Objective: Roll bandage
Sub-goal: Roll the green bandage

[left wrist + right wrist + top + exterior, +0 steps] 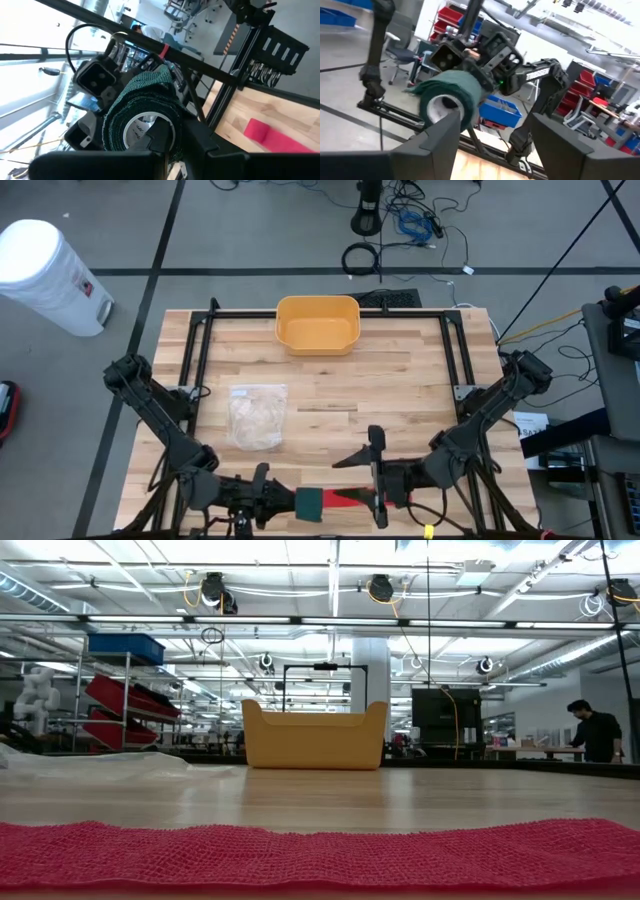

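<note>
No writing can be read. The yellow tub point(317, 324) shows nothing inside. Well nearer than it, the left gripper point(290, 502) pinches the green bandage roll point(309, 502), red bandage strip point(345, 499) lying on the table below the spread-fingered right gripper point(378, 478). A clear bag point(258, 416) lies between.

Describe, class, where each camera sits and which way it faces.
High: overhead, looking down on table, both arms.
Low: table height, facing tub and room; red bandage nearest, no arm.
Left wrist: on left arm, facing green roll.
Right wrist: on right arm, open fingers, facing the roll.
Both wrist views share the roll.
</note>
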Available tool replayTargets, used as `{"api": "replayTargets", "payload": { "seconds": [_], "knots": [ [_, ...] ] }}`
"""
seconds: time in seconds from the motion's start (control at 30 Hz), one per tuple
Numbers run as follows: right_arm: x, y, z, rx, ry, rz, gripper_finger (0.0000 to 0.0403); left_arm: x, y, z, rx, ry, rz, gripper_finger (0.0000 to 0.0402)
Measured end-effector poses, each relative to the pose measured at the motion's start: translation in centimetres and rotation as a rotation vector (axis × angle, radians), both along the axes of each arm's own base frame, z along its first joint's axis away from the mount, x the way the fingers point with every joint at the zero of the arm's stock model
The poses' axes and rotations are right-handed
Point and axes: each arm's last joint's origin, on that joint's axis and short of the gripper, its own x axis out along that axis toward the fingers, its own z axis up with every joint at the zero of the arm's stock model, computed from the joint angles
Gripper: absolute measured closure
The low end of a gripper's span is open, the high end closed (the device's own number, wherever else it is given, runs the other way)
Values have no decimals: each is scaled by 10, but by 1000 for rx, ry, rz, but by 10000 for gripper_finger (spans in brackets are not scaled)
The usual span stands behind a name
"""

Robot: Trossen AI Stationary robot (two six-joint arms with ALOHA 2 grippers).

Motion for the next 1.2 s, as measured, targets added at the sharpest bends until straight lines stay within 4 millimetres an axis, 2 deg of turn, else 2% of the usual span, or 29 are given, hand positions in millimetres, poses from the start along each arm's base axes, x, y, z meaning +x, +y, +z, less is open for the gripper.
{"api": "replayTargets", "payload": {
  "seconds": [0.1, 0.43, 0.67, 1.07, 1.2],
  "knots": [
    [0, 1, 0, -2, 1, 13, 168, 0, 0, 0, -10, 3, 1, 363],
    [17, -7, -11, 6, 20, 31, 174, 3, 3, 0, -19, 4, 15, 363],
    [20, -10, -9, 43, 10, 75, 174, 5, 5, 0, -18, 5, 20, 363],
    [33, -15, -18, 44, -6, 43, 175, 10, 10, -1, -41, 13, 41, 363],
    [33, -15, -17, 35, -9, 43, 194, 10, 10, 0, -66, 15, 42, 363]
  ]
}}
